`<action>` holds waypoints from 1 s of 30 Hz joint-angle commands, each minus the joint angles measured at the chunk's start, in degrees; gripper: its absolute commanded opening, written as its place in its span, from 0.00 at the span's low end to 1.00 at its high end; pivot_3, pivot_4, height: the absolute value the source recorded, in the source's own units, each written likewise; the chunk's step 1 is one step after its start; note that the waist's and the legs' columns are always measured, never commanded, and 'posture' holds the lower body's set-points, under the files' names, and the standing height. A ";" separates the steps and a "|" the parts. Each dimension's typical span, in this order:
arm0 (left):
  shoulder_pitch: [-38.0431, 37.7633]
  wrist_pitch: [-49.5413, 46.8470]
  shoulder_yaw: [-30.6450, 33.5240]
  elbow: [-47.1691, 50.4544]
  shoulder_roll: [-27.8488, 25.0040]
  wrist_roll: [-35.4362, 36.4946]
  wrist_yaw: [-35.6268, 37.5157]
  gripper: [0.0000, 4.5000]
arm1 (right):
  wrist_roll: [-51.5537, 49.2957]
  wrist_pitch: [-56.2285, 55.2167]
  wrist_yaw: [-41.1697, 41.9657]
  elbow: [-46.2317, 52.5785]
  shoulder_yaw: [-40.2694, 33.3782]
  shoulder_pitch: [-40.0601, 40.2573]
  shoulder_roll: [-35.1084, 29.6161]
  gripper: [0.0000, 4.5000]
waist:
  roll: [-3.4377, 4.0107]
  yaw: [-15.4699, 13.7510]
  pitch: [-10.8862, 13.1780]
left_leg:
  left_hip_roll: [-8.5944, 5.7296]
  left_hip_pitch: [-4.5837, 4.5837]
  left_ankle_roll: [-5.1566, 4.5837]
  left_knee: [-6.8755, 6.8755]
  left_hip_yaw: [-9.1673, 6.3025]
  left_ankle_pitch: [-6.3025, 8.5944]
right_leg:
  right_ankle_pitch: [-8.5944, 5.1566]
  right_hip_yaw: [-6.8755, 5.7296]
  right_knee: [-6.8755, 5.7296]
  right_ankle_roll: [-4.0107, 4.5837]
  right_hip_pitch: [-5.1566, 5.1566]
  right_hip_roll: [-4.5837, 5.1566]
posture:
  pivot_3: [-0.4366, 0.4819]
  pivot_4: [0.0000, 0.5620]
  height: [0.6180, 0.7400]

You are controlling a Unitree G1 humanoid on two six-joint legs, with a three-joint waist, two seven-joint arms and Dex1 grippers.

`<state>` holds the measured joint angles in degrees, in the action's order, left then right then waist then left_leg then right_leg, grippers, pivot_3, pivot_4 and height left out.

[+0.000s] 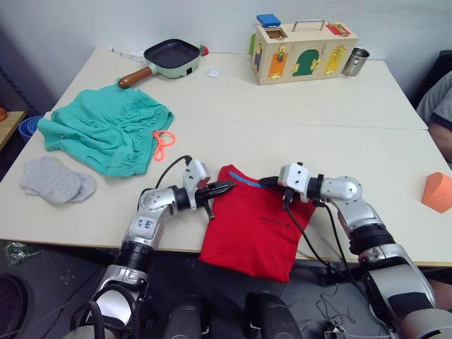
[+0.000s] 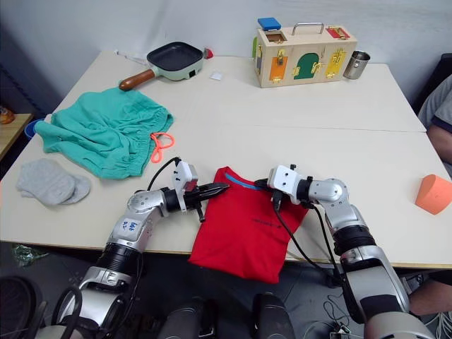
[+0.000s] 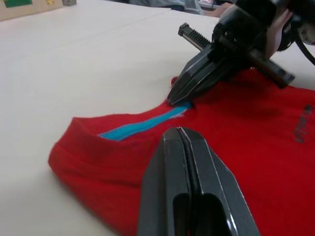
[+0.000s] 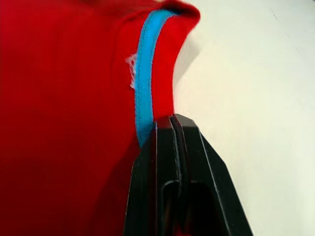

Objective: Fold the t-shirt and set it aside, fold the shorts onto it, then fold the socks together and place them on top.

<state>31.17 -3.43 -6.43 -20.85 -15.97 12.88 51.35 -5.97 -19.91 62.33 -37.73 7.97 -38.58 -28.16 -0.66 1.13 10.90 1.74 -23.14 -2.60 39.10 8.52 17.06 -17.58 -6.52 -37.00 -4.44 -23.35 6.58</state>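
Table [image 1: 296, 134] surface is cream-white and carries all garments. The t-shirt [image 1: 254, 229] lies at the near edge in a broad, roughly square folded shape, its lower end hanging over the table edge, its blue collar band facing the far side. The shorts [image 1: 106, 131] lie spread at the left, orange drawstring at their right edge. The socks [image 1: 55, 181] lie together just beside the shorts, nearer the left front edge.

The toy box [image 1: 304, 51], frying pan [image 1: 169, 58] and metal cup [image 1: 355, 61] stand along the far side, the pan's handle right by the shorts. An orange block [image 1: 438, 192] rests at the right edge.

The left gripper [image 1: 224, 188] has its fingers pressed together at the left end of the collar edge. The right gripper [image 1: 267, 183] has its fingers pressed together on the collar band's right end.
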 commanded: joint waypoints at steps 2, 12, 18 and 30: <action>-0.50 2.16 -1.48 -0.29 -0.49 -1.08 2.30 0.00 | -14.63 17.67 8.64 14.02 -6.98 3.40 -5.27 0.00 | 0.01 -0.06 0.00 | 0.00 -0.02 -0.01 -0.02 -0.02 0.01 | 0.00 0.00 -0.01 0.00 0.00 0.01 | 0.48 0.27 1.00; -1.07 4.65 -0.05 1.27 -0.65 2.15 7.13 0.00 | -29.23 64.03 9.88 36.39 -12.71 17.20 -26.72 0.59 | 0.01 -0.95 0.00 | 0.00 -0.04 -0.01 -0.07 -0.13 0.11 | 0.00 -0.03 0.24 0.02 -0.04 0.15 | 0.48 0.27 1.00; -5.22 2.59 2.26 11.61 -4.78 8.87 14.84 0.25 | -34.68 82.29 7.02 41.80 -13.82 22.07 -33.01 1.00 | 0.04 -0.57 0.02 | 0.06 -0.04 0.01 -0.12 -0.11 0.14 | -0.01 -0.04 0.36 0.03 -0.05 0.14 | 0.48 0.27 1.00; -14.87 -6.36 7.57 29.33 -16.29 18.98 20.10 0.99 | -42.05 107.86 -6.13 47.13 -14.35 19.26 -25.28 1.00 | 0.03 -0.92 0.00 | 0.03 -0.06 -0.01 -0.22 -0.15 0.28 | -0.02 -0.01 0.50 0.05 -0.04 0.20 | 0.48 0.27 1.00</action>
<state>16.60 -9.35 -0.13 5.30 -31.88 29.73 71.77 -45.96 85.21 57.90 8.01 -5.68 -19.21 -55.16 -0.63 0.21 10.90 1.79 -23.20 -2.60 38.87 8.36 17.34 -17.60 -6.53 -36.50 -4.39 -23.40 6.78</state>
